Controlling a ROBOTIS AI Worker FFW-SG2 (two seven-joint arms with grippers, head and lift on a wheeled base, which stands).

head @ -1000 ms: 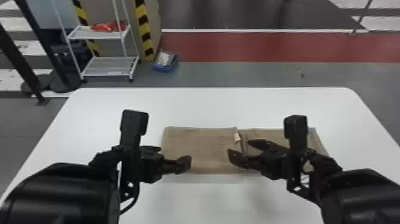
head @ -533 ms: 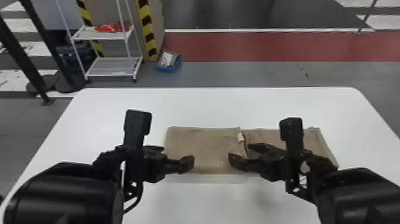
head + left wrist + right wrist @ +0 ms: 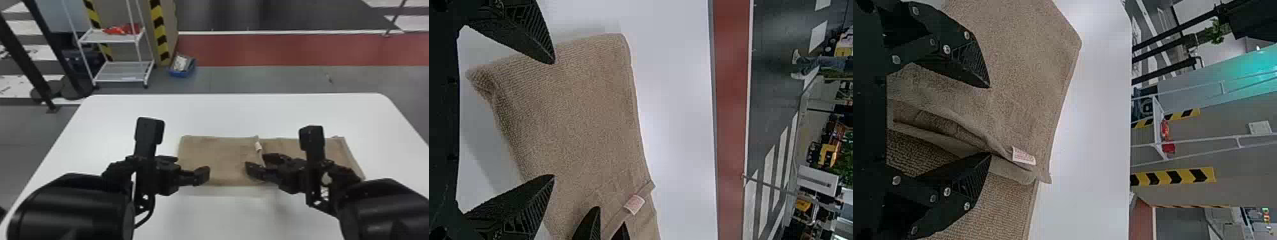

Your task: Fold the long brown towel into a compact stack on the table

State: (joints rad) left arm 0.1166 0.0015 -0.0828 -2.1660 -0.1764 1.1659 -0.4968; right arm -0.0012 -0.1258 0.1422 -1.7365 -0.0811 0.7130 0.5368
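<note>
The brown towel (image 3: 217, 159) lies folded on the white table, a raised edge with a small white tag (image 3: 258, 146) crossing its middle; to the right of that edge the surface sits lower. My left gripper (image 3: 190, 167) is over the towel's left end, its fingers apart. In the left wrist view, my left gripper (image 3: 552, 119) has towel (image 3: 579, 100) visible between its open fingers. My right gripper (image 3: 256, 162) is above the towel's middle by the tagged edge. In the right wrist view, my right gripper (image 3: 988, 120) stands open around loose layers near the tag (image 3: 1023, 156).
The white table (image 3: 223, 111) extends around the towel. On the floor beyond it stand a white wire shelf (image 3: 124, 71) with red items and a blue box (image 3: 182, 67). Both forearms reach in from the near side.
The head view has shifted a little, so the table and towel sit slightly farther right. Relative to the towel, my right gripper has edged left. My left gripper shows little change.
</note>
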